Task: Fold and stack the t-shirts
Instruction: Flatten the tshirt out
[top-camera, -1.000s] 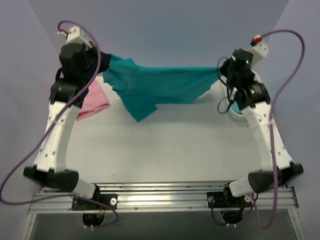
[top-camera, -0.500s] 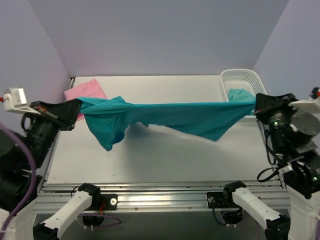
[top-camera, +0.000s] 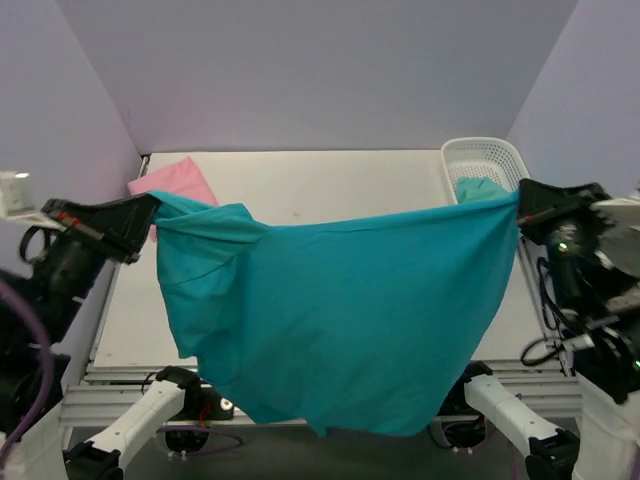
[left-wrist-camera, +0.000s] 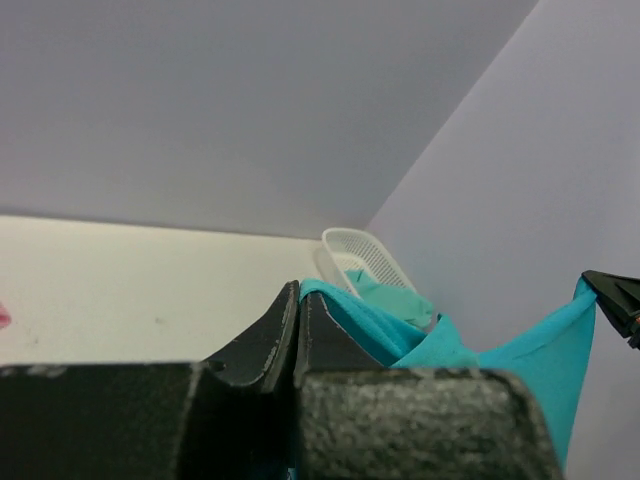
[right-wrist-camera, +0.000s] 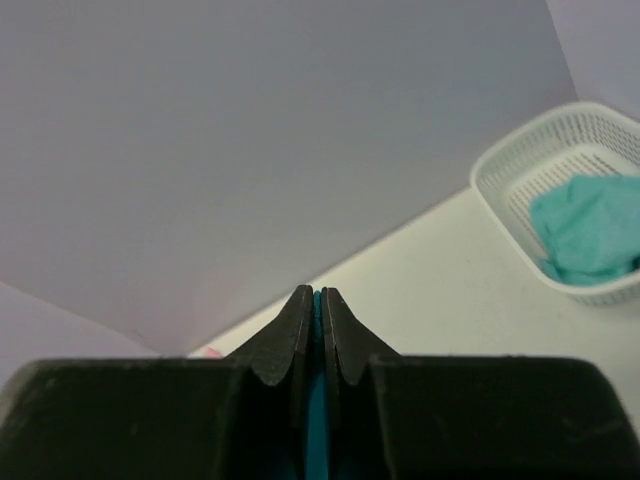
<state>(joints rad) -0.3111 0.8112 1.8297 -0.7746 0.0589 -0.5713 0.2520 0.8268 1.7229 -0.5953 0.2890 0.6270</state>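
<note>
A teal t-shirt (top-camera: 340, 310) hangs spread out in the air between my two grippers, high above the table and close to the top camera. My left gripper (top-camera: 150, 205) is shut on its left corner; the pinched cloth shows in the left wrist view (left-wrist-camera: 345, 305). My right gripper (top-camera: 518, 203) is shut on its right corner; a teal strip (right-wrist-camera: 317, 400) shows between the closed jaws. A folded pink t-shirt (top-camera: 175, 178) lies at the table's back left.
A white basket (top-camera: 490, 160) stands at the back right with a green garment (right-wrist-camera: 590, 230) in it. The hanging shirt hides much of the white table (top-camera: 330, 185) and the rail between the arm bases.
Both grippers have risen toward the camera with the teal shirt. The shirt, twisted into a band before, now hangs open as a wide sheet.
</note>
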